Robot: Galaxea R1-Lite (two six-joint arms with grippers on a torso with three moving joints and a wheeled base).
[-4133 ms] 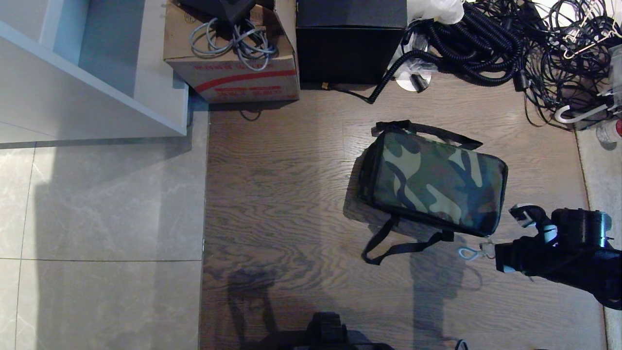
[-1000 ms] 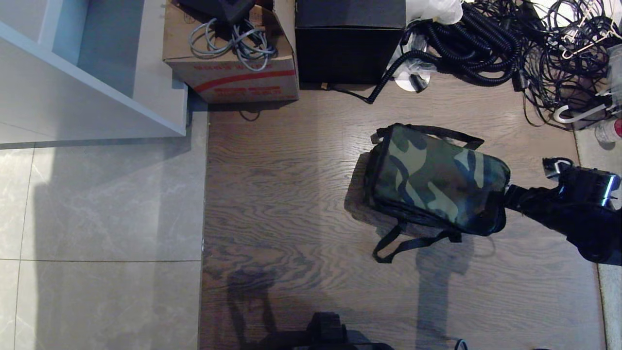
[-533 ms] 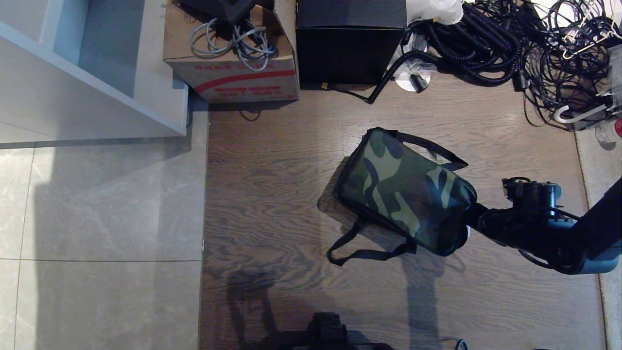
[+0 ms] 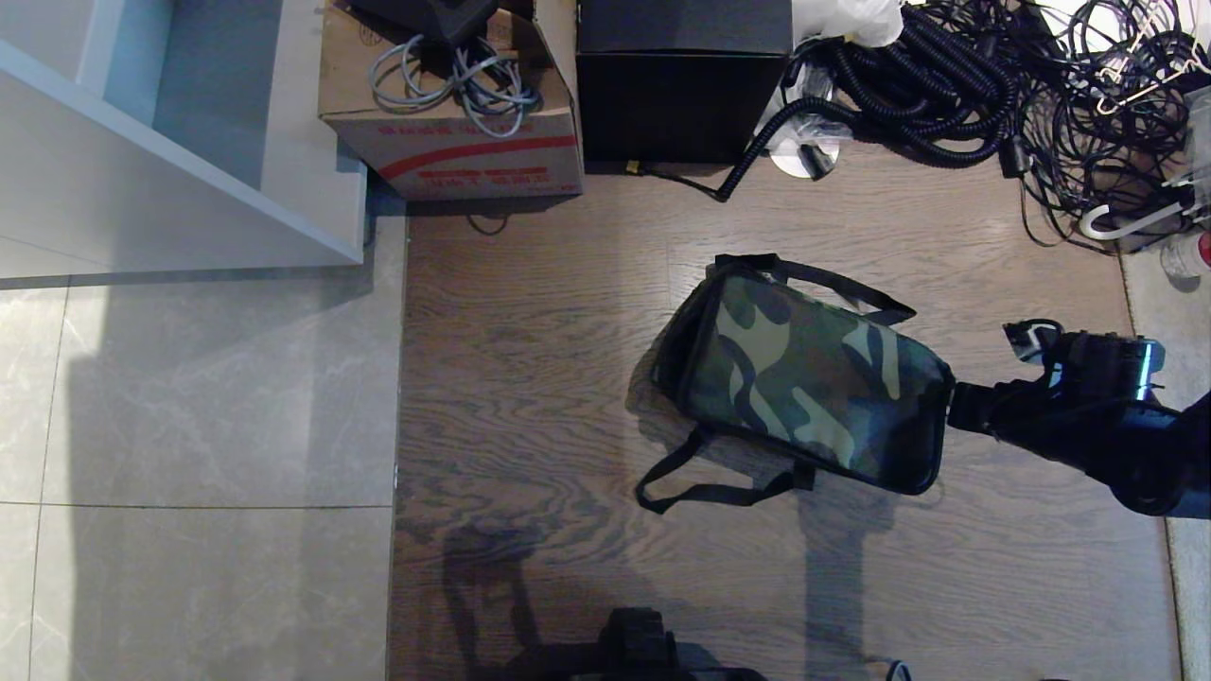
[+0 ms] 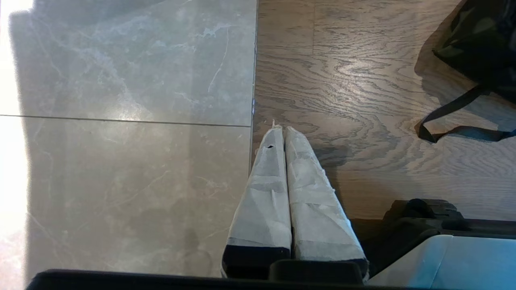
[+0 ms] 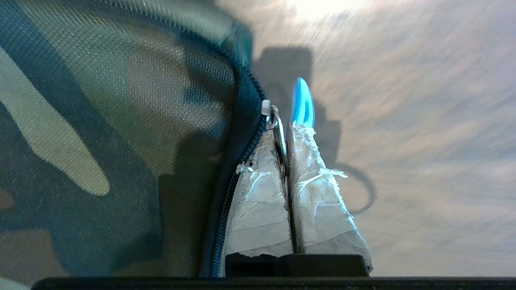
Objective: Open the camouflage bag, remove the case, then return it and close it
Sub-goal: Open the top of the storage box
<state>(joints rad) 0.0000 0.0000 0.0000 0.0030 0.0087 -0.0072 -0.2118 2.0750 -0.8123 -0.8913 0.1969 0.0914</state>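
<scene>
Wooden floor (image 4: 549,378): brown plank area, bordered on the robot's left by pale grey tile (image 4: 189,426).

Camouflage bag (image 4: 814,378): soft rectangular zip bag lying on the wooden floor, right of centre in the head view. Long axis runs diagonally, from the far-left end down to the near-right end, which points at the right gripper. Fabric in green, brown, black and tan patches with black edging. One black strap (image 4: 710,482) trails in a loop on the floor at the near side; another black strap (image 4: 833,284) lies along the far edge. Zip track (image 6: 238,169) runs along the dark edge seam.

Right gripper (image 6: 284,133): at the bag's near-right end, taped fingers pressed together on the metal ring of the zipper pull (image 6: 276,121); a pale blue tab (image 6: 302,102) stands out beyond the fingertips.

Left gripper (image 5: 282,131): hangs over the seam between tile and wood, well apart from the bag, taped fingers closed together, holding nothing.

Cardboard carton (image 4: 449,104), black box (image 4: 681,80), tangle of black cables (image 4: 993,85): along the far edge of the floor.
</scene>
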